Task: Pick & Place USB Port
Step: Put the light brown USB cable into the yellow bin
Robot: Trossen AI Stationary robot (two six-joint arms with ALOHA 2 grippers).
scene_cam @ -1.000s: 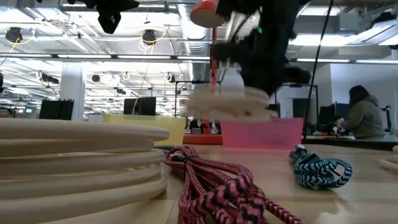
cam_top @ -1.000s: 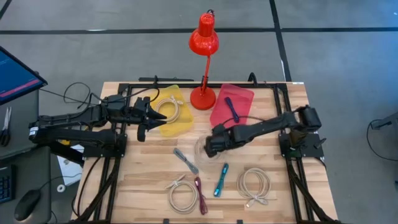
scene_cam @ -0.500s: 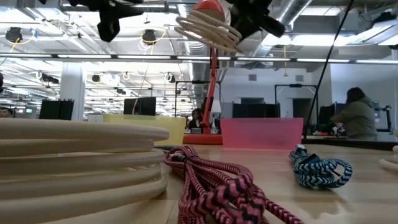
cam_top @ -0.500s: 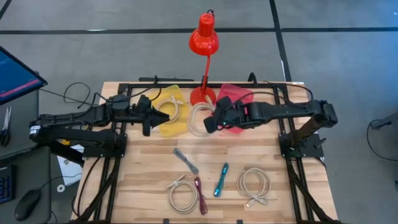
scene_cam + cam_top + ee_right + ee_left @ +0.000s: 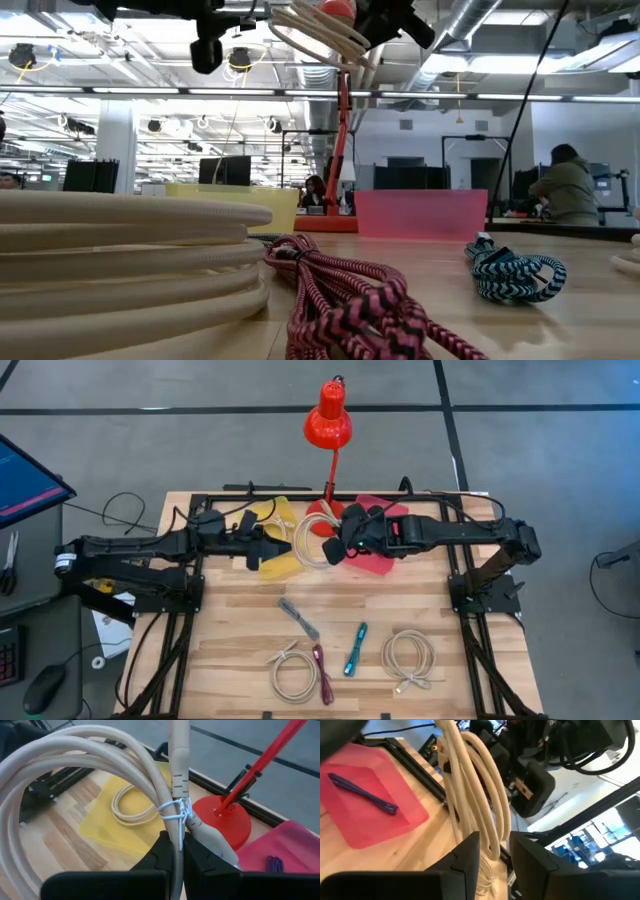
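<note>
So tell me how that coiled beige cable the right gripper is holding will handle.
Probably floppy but bundled: the coiled beige cable is cinched by a white tie, so its loops should stay together. It hangs from the right gripper pinching near the tie, so it looks light and may swing.

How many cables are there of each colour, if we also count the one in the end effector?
Beige: 4 (held coil in the right end effector, tray coil, left front coil, right front coil)
Purple cable: 1
Grey cable: 1
Teal cable: 1
Pink-black cable: 1
Total: 8
</note>
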